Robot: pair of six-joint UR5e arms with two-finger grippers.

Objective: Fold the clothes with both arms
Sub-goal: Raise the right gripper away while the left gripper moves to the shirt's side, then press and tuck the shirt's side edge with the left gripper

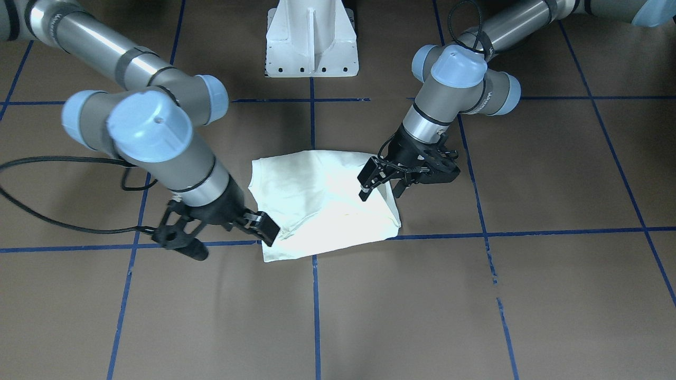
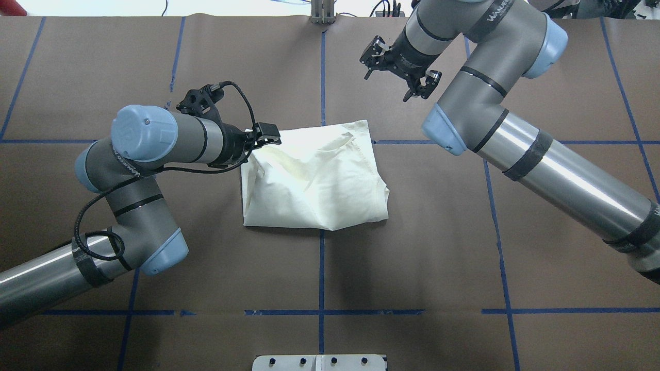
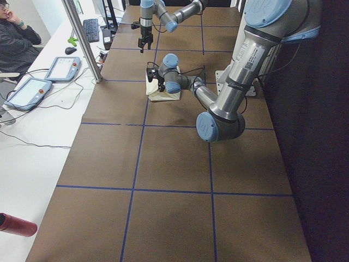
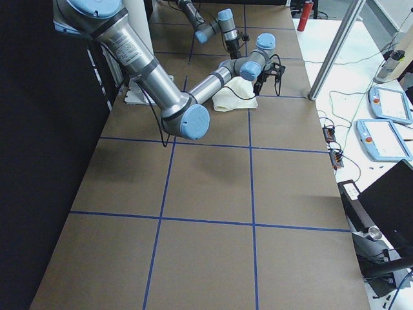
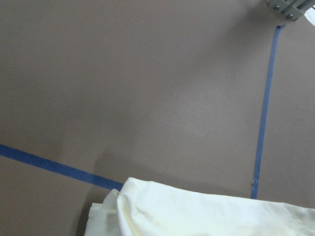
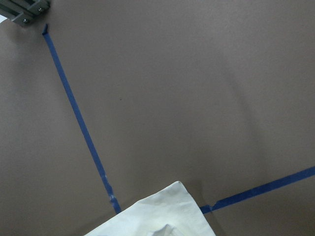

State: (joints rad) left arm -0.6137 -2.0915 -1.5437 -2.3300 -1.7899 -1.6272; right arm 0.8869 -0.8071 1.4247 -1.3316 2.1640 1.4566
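The clothes (image 2: 314, 180) lie as one folded cream bundle in the middle of the table, plain side up, with no print showing; the same bundle shows in the front view (image 1: 322, 200). My left gripper (image 1: 381, 192) hovers open over the bundle's corner on the robot's left, far from the base, with nothing between its fingers; from overhead the left gripper (image 2: 260, 141) sits at that same corner. My right gripper (image 2: 394, 72) hangs open in the air beyond the far right corner, apart from the cloth; in the front view it (image 1: 235, 244) stands wide open. Both wrist views catch only a cloth edge (image 5: 197, 214).
The white pedestal base (image 1: 311, 47) stands on the robot's side of the table. Blue tape lines (image 2: 320, 268) grid the brown surface. A black cable (image 1: 47, 211) loops beside the right arm. Past the far edge are a bench with tablets (image 3: 62, 68), a post (image 3: 82, 38) and a seated person (image 3: 16, 38).
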